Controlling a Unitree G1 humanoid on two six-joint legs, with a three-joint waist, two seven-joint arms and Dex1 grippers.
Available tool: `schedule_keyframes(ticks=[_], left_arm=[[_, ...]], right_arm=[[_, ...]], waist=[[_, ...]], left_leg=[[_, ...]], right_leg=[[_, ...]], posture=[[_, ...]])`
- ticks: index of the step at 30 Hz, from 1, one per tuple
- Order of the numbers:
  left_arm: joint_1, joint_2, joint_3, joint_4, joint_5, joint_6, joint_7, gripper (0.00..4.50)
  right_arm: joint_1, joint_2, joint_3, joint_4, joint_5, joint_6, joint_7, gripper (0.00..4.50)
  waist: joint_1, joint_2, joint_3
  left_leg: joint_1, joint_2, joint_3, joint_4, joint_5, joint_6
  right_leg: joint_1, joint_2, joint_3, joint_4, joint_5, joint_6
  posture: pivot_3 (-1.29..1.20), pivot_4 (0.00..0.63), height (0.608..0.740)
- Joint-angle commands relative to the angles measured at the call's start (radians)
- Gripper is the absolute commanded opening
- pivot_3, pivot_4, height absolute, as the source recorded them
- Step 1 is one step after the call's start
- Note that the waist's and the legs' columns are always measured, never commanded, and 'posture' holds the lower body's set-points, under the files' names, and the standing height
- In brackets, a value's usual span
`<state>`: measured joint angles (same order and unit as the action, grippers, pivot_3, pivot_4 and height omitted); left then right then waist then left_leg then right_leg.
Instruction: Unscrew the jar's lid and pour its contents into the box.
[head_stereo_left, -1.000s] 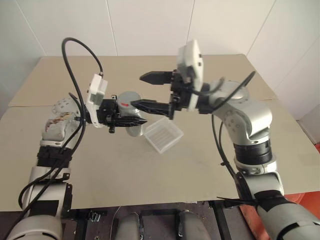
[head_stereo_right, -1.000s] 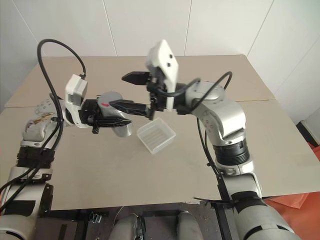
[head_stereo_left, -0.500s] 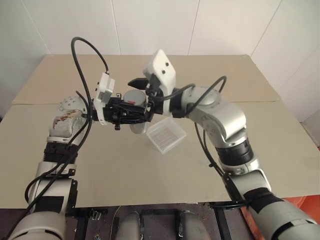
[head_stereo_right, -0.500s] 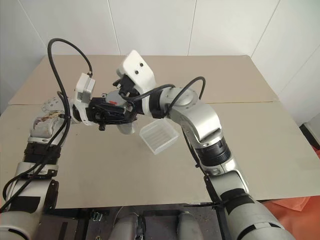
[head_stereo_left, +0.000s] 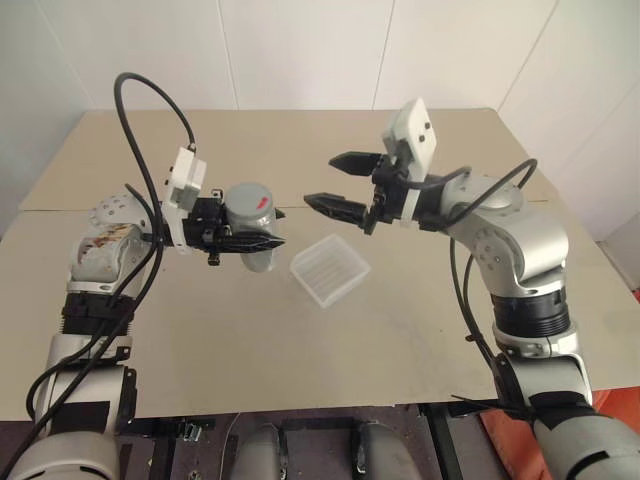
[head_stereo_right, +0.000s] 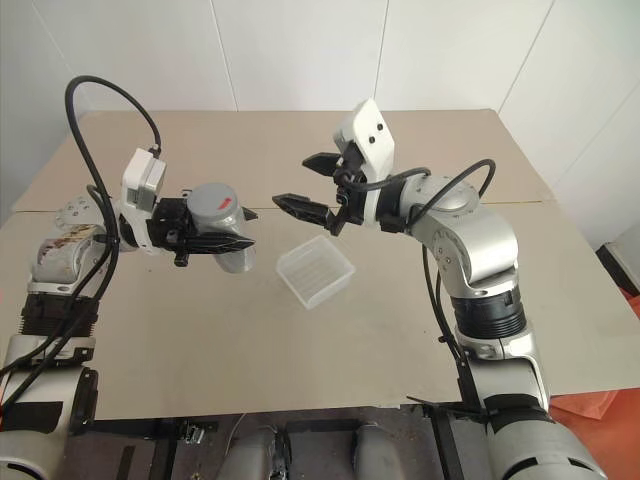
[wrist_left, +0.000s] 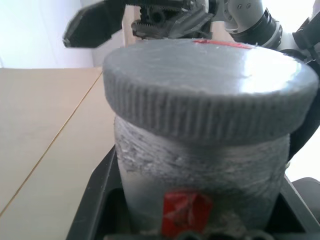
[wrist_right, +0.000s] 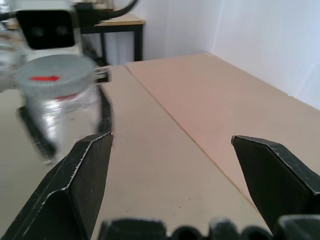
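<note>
Above the worktop (head_stereo_left: 200, 330), the right claw (head_stereo_left: 335, 182) has backed away from the lid (head_stereo_left: 250, 201) with jaws spread and empty; half a second earlier it was at the cap. The lid is still seated on the jar (head_stereo_left: 256, 243), so unscrewing is judged unfinished and another approach is likely needed. The left claw (head_stereo_left: 262, 240) stays clenched on the jar, held upright beside the box (head_stereo_left: 329, 270). Count: one jar, one lid, one box, two claws.

Left tool (head_stereo_right: 232, 243) clamps capped jar (head_stereo_right: 222, 236); right tool (head_stereo_right: 303, 185) gaping, apart; box (head_stereo_right: 316, 270) on table (head_stereo_right: 560, 300).
</note>
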<state>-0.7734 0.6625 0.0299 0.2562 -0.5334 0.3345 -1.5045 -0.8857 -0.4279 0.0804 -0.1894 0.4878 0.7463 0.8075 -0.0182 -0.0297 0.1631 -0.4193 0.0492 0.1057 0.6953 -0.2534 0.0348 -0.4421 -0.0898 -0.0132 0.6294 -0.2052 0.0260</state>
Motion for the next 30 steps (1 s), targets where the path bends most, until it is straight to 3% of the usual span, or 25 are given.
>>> schedule_keyframes(ticks=[1, 10, 16, 30], left_arm=[[-0.038, -0.016, 0.010, 0.007, -0.001, -0.011, 0.013, 1.92], [-0.074, -0.066, -0.007, 0.039, 0.012, -0.019, 0.013, 1.92], [-0.067, -0.060, 0.003, 0.026, 0.010, -0.010, 0.013, 1.92], [-0.011, -0.002, 0.030, -0.012, -0.011, 0.008, 0.006, 1.92]], right_arm=[[-0.037, 0.034, 0.006, -0.097, 0.054, -0.005, 0.012, 4.46], [-0.134, 0.182, 0.133, -0.007, -0.060, -0.023, -0.115, 4.46], [-0.158, 0.219, 0.138, 0.076, -0.108, -0.037, -0.138, 4.46], [-0.079, 0.028, 0.007, 0.046, -0.013, -0.072, 0.017, 4.46]], waist=[[0.001, 0.000, 0.000], [0.004, 0.000, 0.000], [0.005, 0.000, 0.000], [0.005, 0.000, 0.000]], left_leg=[[0.000, 0.000, 0.000, 0.000, 0.000, 0.000], [0.000, 0.000, 0.000, 0.001, 0.000, 0.000], [-0.001, 0.000, 0.000, 0.001, 0.000, 0.000], [-0.001, 0.000, 0.000, 0.001, 0.000, 0.000]], right_leg=[[0.000, 0.000, 0.000, 0.000, 0.000, 0.000], [0.000, 0.000, 0.000, 0.000, 0.000, 0.000], [0.000, 0.000, -0.001, 0.000, 0.000, 0.000], [0.000, 0.000, -0.001, 0.000, 0.000, 0.000]], posture=[[0.00, 0.150, 0.740], [0.00, 0.150, 0.740], [0.00, 0.150, 0.740], [0.00, 0.150, 0.740]])
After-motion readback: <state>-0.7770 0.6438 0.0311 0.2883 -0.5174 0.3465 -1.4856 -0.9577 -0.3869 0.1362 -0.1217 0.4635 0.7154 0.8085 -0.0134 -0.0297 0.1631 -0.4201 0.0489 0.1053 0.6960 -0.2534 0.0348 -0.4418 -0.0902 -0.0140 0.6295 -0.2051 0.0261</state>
